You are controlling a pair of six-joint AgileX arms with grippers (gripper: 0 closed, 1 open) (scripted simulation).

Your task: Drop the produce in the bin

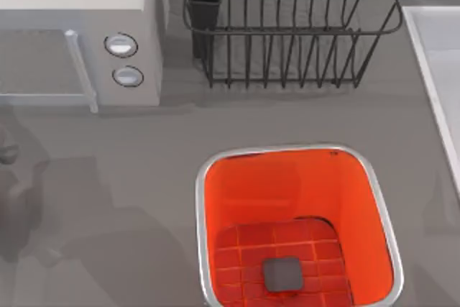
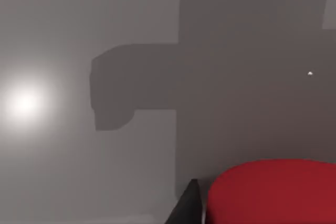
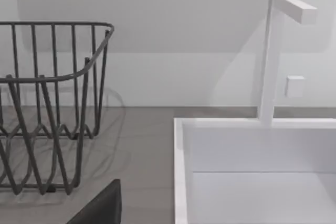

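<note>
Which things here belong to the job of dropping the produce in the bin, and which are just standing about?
Belong to the job:
- bin, orange-red inside, nothing in it
- red round thing close under the left wrist camera, likely the produce
- dark finger beside it

Just standing about:
- dish rack
- microwave
- sink
- tap

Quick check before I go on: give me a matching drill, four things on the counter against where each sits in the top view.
Things:
1. bin
2. black wire dish rack
3. microwave
4. white sink

Places:
A. top left corner
B. right edge
C. bottom centre, orange-red inside
D. top centre, at the back

Pairs: 1-C, 2-D, 3-A, 4-B
</note>
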